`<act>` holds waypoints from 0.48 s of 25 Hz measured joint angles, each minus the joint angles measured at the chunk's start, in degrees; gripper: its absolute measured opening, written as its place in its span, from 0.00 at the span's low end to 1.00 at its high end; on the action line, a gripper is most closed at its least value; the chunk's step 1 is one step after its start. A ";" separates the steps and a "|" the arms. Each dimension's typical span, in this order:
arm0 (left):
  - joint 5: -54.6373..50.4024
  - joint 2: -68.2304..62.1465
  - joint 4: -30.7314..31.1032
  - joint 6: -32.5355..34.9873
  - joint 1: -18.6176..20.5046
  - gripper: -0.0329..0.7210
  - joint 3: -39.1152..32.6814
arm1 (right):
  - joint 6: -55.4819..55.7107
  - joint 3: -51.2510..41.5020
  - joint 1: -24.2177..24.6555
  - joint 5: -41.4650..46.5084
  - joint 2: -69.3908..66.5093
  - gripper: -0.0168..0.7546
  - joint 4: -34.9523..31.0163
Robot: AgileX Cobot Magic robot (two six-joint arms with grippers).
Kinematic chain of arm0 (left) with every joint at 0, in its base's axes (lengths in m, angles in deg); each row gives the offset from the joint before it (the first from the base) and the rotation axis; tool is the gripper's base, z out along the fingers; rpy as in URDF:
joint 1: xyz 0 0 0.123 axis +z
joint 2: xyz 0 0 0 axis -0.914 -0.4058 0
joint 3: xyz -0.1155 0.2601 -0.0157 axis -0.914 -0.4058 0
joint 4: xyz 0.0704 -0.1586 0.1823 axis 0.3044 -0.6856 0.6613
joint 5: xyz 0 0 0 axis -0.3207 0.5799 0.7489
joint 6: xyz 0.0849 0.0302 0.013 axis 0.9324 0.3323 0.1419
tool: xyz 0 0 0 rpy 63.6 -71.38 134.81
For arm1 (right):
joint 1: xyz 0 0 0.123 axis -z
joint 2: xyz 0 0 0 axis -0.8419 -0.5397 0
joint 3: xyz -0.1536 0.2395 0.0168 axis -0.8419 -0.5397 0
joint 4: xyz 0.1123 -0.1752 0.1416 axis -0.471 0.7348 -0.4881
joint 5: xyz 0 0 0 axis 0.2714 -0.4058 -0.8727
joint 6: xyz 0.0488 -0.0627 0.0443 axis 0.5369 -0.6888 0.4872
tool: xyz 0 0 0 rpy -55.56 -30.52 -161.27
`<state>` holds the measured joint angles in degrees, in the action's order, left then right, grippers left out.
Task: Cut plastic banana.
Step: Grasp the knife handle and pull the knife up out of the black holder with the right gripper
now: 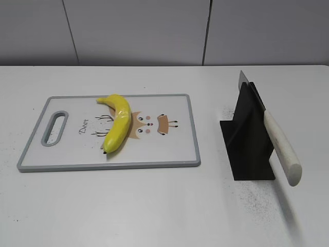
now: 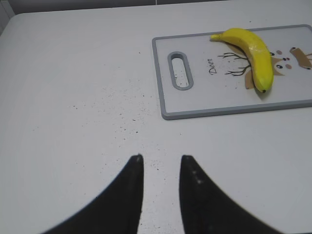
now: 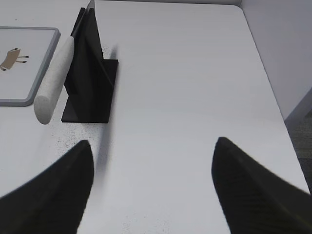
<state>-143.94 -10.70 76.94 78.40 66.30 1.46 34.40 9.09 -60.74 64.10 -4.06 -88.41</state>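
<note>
The plastic banana (image 1: pixel 117 125) lies on the cutting board (image 1: pixel 169 154), near its centre. Right of the board, the knife (image 1: pixel 280 146) rests on a black stand (image 1: pixel 247 149). Left gripper (image 2: pixel 160 158): narrow gap, empty. Right gripper (image 3: pixel 152 146): spread wide, empty.

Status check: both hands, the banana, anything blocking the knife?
Left hand slightly open, right hand wide open, both empty. Plastic banana uncut on cutting board. Knife in black stand, handle unobstructed.
</note>
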 joint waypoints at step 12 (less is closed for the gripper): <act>0.00 0.00 0.00 0.00 0.00 0.35 0.00 | 0.00 0.00 0.00 0.00 0.00 0.76 0.00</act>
<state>-143.94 -10.70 76.94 78.40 66.30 1.46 34.40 9.09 -60.74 64.10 -4.06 -88.41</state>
